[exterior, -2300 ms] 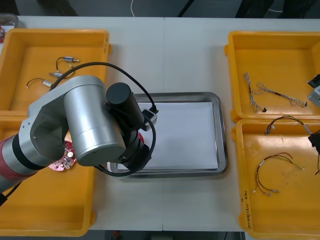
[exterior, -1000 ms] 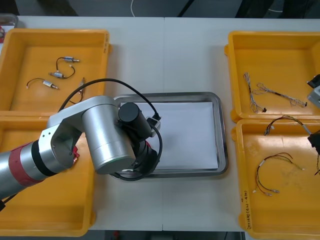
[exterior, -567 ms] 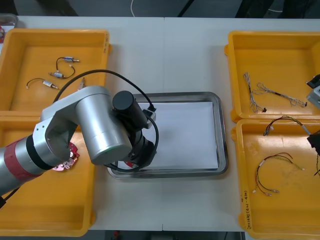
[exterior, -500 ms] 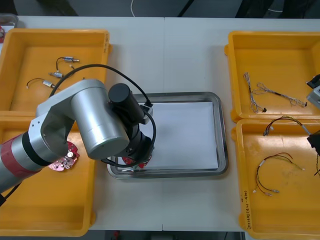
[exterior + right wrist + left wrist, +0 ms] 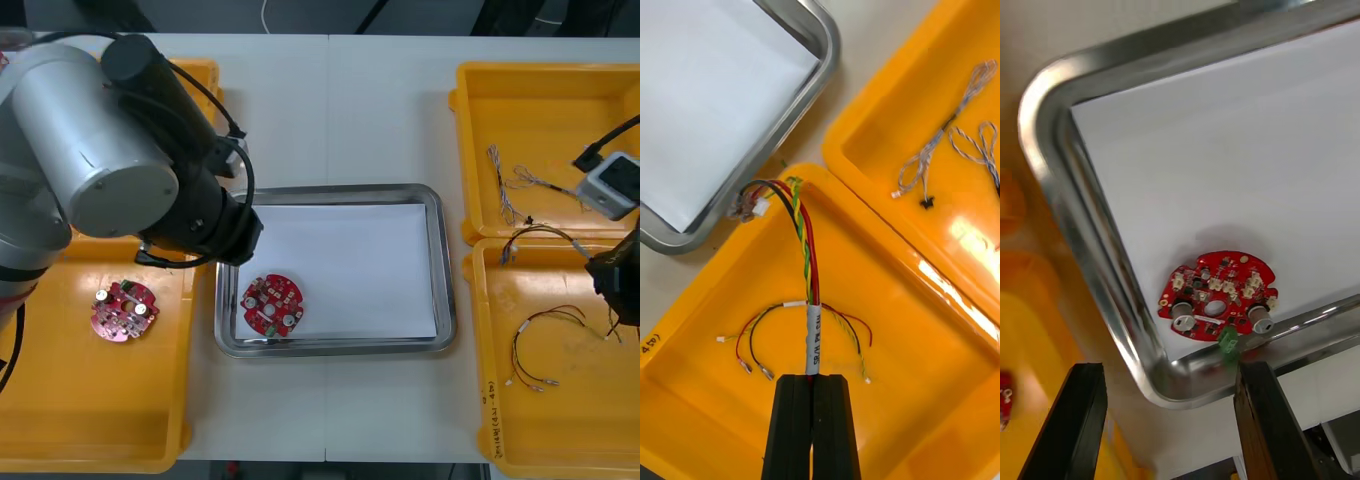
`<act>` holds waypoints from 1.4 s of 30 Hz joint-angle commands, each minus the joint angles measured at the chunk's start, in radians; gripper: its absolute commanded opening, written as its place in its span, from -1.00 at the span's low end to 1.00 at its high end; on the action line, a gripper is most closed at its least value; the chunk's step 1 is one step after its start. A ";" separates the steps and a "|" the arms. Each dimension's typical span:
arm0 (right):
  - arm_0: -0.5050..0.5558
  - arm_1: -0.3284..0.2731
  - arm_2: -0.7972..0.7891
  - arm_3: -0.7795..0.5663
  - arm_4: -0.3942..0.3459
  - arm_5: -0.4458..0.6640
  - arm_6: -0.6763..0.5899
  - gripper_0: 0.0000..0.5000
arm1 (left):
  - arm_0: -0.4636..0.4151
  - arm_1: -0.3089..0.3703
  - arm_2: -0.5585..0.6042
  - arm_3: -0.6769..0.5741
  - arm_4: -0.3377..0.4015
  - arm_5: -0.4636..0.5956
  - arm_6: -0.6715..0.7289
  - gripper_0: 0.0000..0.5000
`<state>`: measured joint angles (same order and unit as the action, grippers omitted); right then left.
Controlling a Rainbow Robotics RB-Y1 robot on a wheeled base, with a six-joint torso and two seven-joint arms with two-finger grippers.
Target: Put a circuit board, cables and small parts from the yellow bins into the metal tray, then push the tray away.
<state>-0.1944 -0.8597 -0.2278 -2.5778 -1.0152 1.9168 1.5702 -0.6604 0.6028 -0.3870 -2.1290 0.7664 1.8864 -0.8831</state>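
Two circuit boards: the tray board (image 5: 272, 304) lies at 7 o'clock in the metal tray (image 5: 446, 290), the bin board (image 5: 123, 309) in a left yellow bin (image 5: 100, 420). The left gripper (image 5: 1169, 367), jaws spread, hangs above the tray; the right gripper (image 5: 812, 382) has its jaws pinching one red and yellow cable (image 5: 809, 262).

Right gripper (image 5: 812, 379): pinched tight on the red and yellow cable (image 5: 808, 262) — held above the yellow bin (image 5: 895, 390).
Cable's white plug (image 5: 745, 208): hung by the metal tray (image 5: 806, 81) rim.

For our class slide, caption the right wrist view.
Right gripper shut on a red and yellow cable above a yellow bin, metal tray nearby.
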 commanded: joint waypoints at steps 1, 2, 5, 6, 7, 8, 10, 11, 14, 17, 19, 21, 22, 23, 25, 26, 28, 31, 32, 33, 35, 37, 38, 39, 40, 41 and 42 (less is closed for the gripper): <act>-0.111 -0.039 0.117 -0.028 0.006 0.003 0.010 -1.00 | -0.036 0.005 0.117 -0.048 0.020 0.033 0.006 1.00; -0.134 -0.039 0.145 -0.028 0.006 0.003 0.011 -1.00 | -0.036 0.006 0.143 -0.048 0.022 0.033 0.000 1.00; -0.201 -0.039 0.231 -0.025 0.009 0.003 0.021 -1.00 | -0.036 0.015 0.201 -0.045 0.022 0.033 -0.008 1.00; -0.229 -0.039 0.271 -0.025 0.006 0.003 0.025 -1.00 | -0.036 0.020 0.224 -0.042 0.020 0.033 -0.011 1.00; -0.243 -0.039 0.291 -0.025 0.006 0.003 0.027 -1.00 | -0.036 0.023 0.235 -0.038 0.020 0.033 -0.013 1.00; -0.269 -0.039 0.331 -0.025 0.006 0.003 0.030 -1.00 | -0.036 0.031 0.254 -0.032 0.022 0.033 -0.016 1.00; -0.303 -0.039 0.387 -0.025 0.010 0.003 0.036 -1.00 | -0.036 0.041 0.278 -0.017 0.024 0.033 -0.019 1.00; -0.321 -0.039 0.423 -0.024 0.015 0.003 0.040 -1.00 | -0.036 0.051 0.292 -0.003 0.024 0.033 -0.022 1.00; -0.370 -0.036 0.504 -0.016 0.033 0.003 0.057 -1.00 | -0.036 0.066 0.321 0.041 0.007 0.033 -0.051 1.00; -0.424 -0.021 0.574 0.008 0.040 0.003 0.093 -1.00 | -0.036 0.084 0.347 0.087 -0.019 0.033 -0.093 1.00; -0.461 0.001 0.614 0.038 0.053 0.003 0.166 -1.00 | -0.039 0.092 0.369 0.127 -0.045 0.033 -0.126 1.00; -0.477 0.019 0.634 0.057 0.066 0.003 0.217 -1.00 | -0.045 0.092 0.389 0.158 -0.064 0.033 -0.152 1.00; -0.485 0.033 0.647 0.068 0.078 0.003 0.244 -1.00 | -0.051 0.094 0.396 0.182 -0.076 0.033 -0.168 1.00; -0.488 0.039 0.651 0.073 0.083 0.003 0.260 -1.00 | -0.056 0.095 0.401 0.196 -0.081 0.033 -0.174 1.00; -0.497 0.067 0.676 0.093 0.113 0.003 0.307 -1.00 | -0.077 0.100 0.416 0.251 -0.102 0.033 -0.185 1.00; -0.499 0.074 0.682 0.097 0.122 0.003 0.317 -1.00 | -0.085 0.100 0.419 0.265 -0.110 0.033 -0.186 1.00; -0.516 0.103 0.713 0.125 0.155 0.003 0.353 -1.00 | -0.113 0.100 0.435 0.324 -0.139 0.033 -0.200 1.00; -0.545 0.146 0.763 0.162 0.202 0.003 0.381 -1.00 | -0.145 0.100 0.453 0.400 -0.179 0.033 -0.224 1.00; -0.554 0.163 0.780 0.179 0.217 0.003 0.381 -1.00 | -0.154 0.100 0.456 0.428 -0.194 0.033 -0.228 1.00; -0.559 0.174 0.791 0.185 0.227 0.003 0.381 -1.00 | -0.157 0.100 0.458 0.439 -0.200 0.033 -0.229 1.00; -0.573 0.202 0.815 0.205 0.254 0.003 0.381 -1.00 | -0.171 0.100 0.458 0.483 -0.216 0.033 -0.229 1.00; -0.586 0.237 0.843 0.231 0.287 0.003 0.381 -1.00 | -0.189 0.100 0.459 0.538 -0.237 0.033 -0.229 1.00; -0.593 0.252 0.855 0.248 0.299 0.003 0.381 -1.00 | -0.200 0.100 0.459 0.566 -0.249 0.033 -0.228 1.00; -0.596 0.260 0.860 0.255 0.305 0.003 0.381 -1.00 | -0.206 0.100 0.461 0.580 -0.256 0.033 -0.228 1.00; -0.600 0.274 0.872 0.274 0.317 0.003 0.383 -1.00 | -0.220 0.100 0.461 0.612 -0.265 0.033 -0.228 1.00; -0.602 0.278 0.878 0.283 0.320 0.003 0.383 -1.00 | -0.228 0.100 0.462 0.627 -0.268 0.030 -0.224 1.00; -0.609 0.286 0.890 0.298 0.328 0.003 0.383 -1.00 | -0.240 0.100 0.462 0.658 -0.271 0.016 -0.217 1.00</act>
<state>-0.7558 -0.6141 0.6264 -2.3023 -0.7086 1.9172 1.9539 -0.8211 0.6611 0.0456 -1.5182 0.5178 1.9134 -1.0582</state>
